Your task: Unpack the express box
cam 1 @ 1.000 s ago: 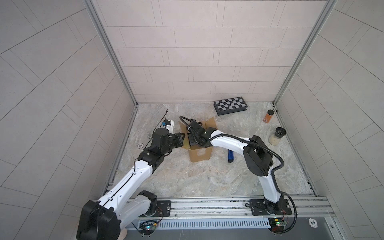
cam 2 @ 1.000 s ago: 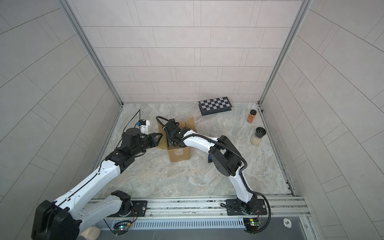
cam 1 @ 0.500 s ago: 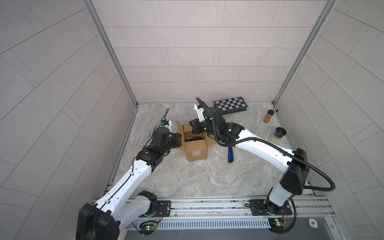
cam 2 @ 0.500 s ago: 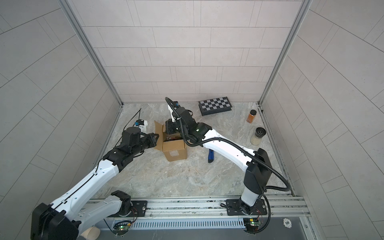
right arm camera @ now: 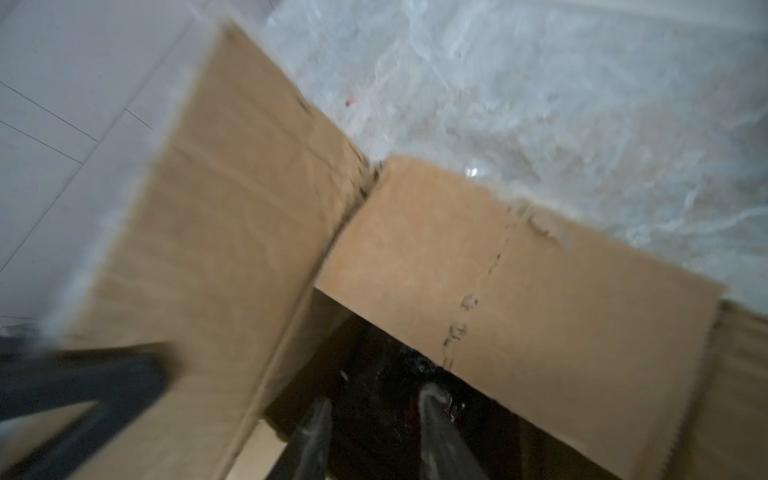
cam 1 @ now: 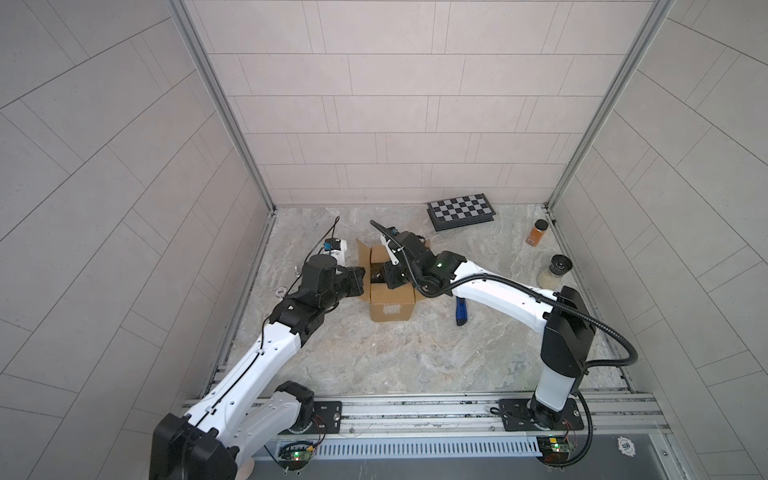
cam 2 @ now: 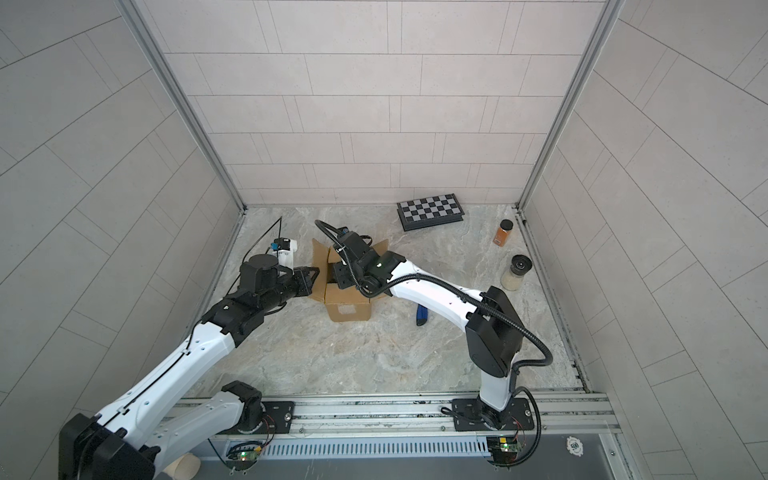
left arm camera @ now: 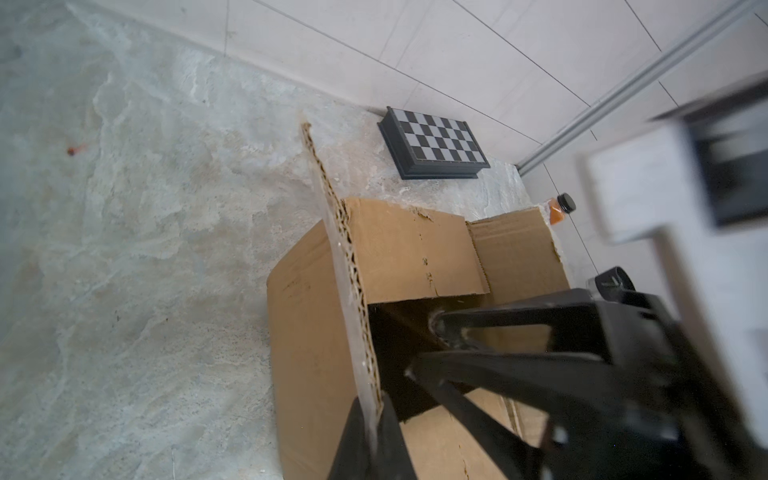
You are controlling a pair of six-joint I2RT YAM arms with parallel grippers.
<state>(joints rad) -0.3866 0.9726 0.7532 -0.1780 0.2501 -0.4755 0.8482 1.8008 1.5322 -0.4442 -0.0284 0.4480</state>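
a: starting at the left, what's the left gripper (left arm camera: 374, 411) doing?

b: it's pressed together on the edge of the express box's left flap (cam 1: 363, 259). the wrist view shows the corrugated edge pinched between both fingers, and the flap stands upright. a small round disc (cam 1: 280, 292) lies on the tabletop (cam 1: 374, 365) near that arm, apart from the box.

a: and the express box (cam 1: 390, 305) itself?

b: it sits on the tabletop roughly mid-scene between the two arms, and shows in both top views. its top is open, the flaps are folded outward, and a pale rectangular patch faces the front. there's something dark inside (cam 1: 377, 272), too blurred to identify.

a: the right gripper (right arm camera: 374, 411)?

b: it reaches over the opening from the right and points down into the box. its fingers (right arm camera: 432, 409) are spread with a clear gap, and i can't see them touching anything.

a: what lies further right?

b: a blue-handled tool (cam 1: 460, 311) lies flat just beside the box, partly under the right arm. a checkered case (cam 1: 461, 211) sits against the back wall. an orange bottle (cam 1: 538, 232) stands near the right wall, and a jar with a black lid (cam 1: 555, 272) stands in front of it.
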